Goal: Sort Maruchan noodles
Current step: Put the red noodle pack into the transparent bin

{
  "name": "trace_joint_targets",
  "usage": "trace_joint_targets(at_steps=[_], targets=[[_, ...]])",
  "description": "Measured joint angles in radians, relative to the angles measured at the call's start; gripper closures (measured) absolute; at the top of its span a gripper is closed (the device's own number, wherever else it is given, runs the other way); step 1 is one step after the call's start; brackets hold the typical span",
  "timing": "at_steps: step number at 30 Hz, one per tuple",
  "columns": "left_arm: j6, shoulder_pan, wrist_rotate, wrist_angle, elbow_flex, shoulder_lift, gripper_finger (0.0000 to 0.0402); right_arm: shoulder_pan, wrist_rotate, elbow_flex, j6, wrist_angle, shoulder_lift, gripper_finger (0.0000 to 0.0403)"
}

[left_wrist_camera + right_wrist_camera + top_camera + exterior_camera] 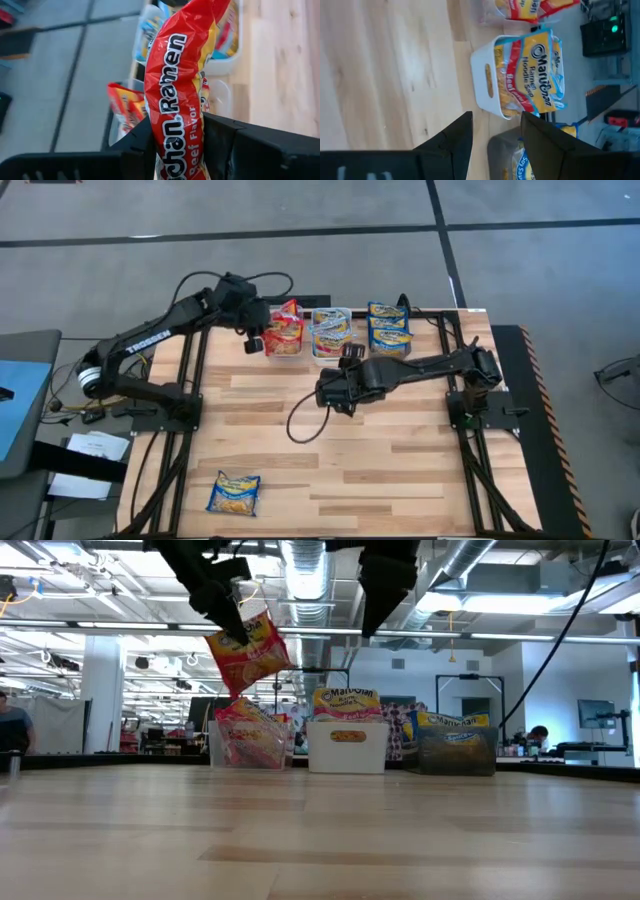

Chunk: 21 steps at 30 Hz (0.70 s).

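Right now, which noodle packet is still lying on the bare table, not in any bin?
The blue and yellow packet near the table's front left corner. It lies alone on the wood, while the others sit in the three bins at the back or hang in the left gripper.

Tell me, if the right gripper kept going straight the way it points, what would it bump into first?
Probably the white bin full of noodle packets. It sits straight ahead of the open right gripper, though how high the gripper hangs above it is unclear.

The left gripper (pixel 254 340) sits upper left of centre in the high view, fingers clamped. The right gripper (pixel 328 393) (near centre) has parted, empty fingers.
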Motion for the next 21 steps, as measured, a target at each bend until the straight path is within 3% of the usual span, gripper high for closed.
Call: trace_joint_targets(at_steps=[9, 15, 21], targets=[[0.027, 0.000, 0.006, -0.218, 0.169, 0.185, 0.0304, -0.064, -0.026, 0.000, 0.031, 0.000, 0.000, 0.0216], [0.058, -0.005, 0.010, -0.252, 0.225, 0.265, 0.0304, -0.075, -0.030, 0.000, 0.055, -0.011, 0.001, 0.0216], [0.057, -0.005, 0.075, -0.347, 0.281, 0.341, 0.0304, -0.083, -0.030, 0.000, 0.052, -0.038, 0.001, 0.0216]])
